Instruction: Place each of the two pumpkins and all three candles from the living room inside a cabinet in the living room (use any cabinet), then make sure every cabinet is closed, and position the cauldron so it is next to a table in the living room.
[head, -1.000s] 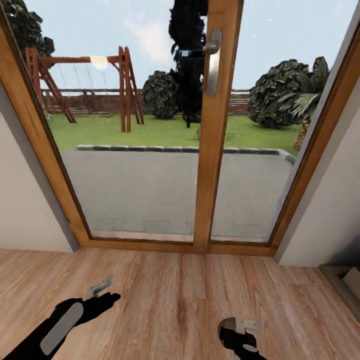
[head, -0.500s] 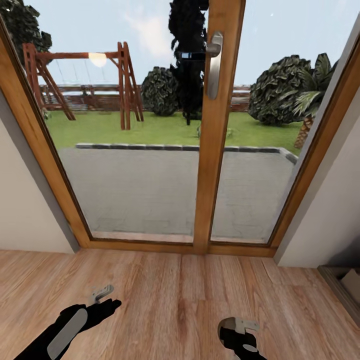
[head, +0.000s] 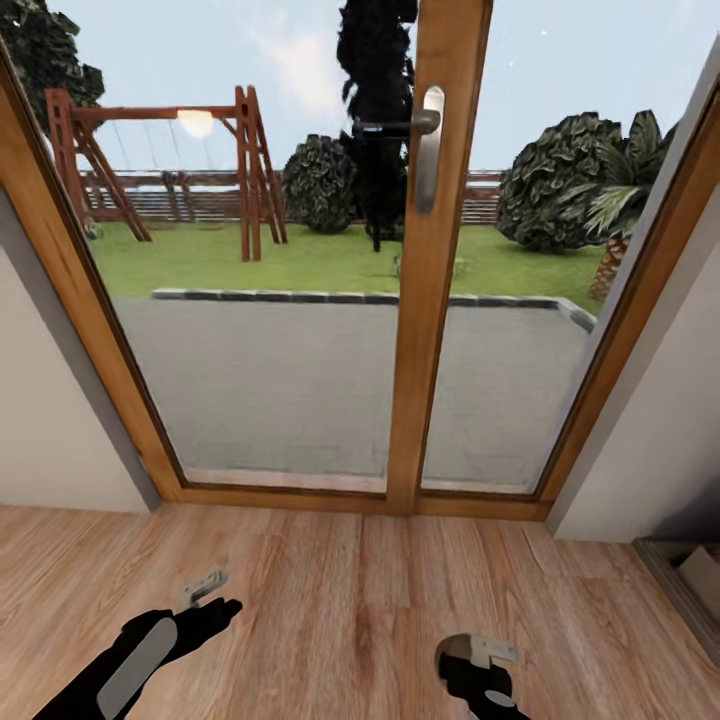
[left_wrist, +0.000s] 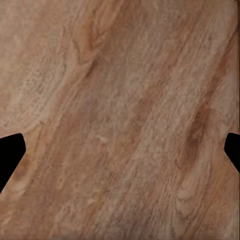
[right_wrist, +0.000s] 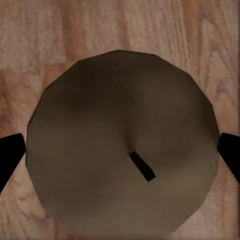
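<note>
Since a second ago the nearer part of the head view has slid a little: the door (head: 430, 300) sill sits slightly lower in the picture and the handle (head: 428, 150) with it, so it is our camera that moved, not the things. The left arm (head: 130, 655) has edged slightly, while the right arm (head: 485, 690) sits where it was.

The left arm reaches forward and a bit inward, low over the wooden floor (head: 360, 600). Its jaws stand wide, with the fingertips (left_wrist: 10, 155) at the two edges of the wrist view and bare planks between them.

The right arm points straight down at the floor, close to our body. Its jaws are also spread wide, fingertips (right_wrist: 10, 155) at the view's edges. Between them is a round, olive-brown fruit (right_wrist: 122, 125) seen end-on, with a short dark stem just off its middle. It spans nearly the whole gap, each side just beside a fingertip. We cannot tell whether the jaws grip it or it merely lies under them.
</note>
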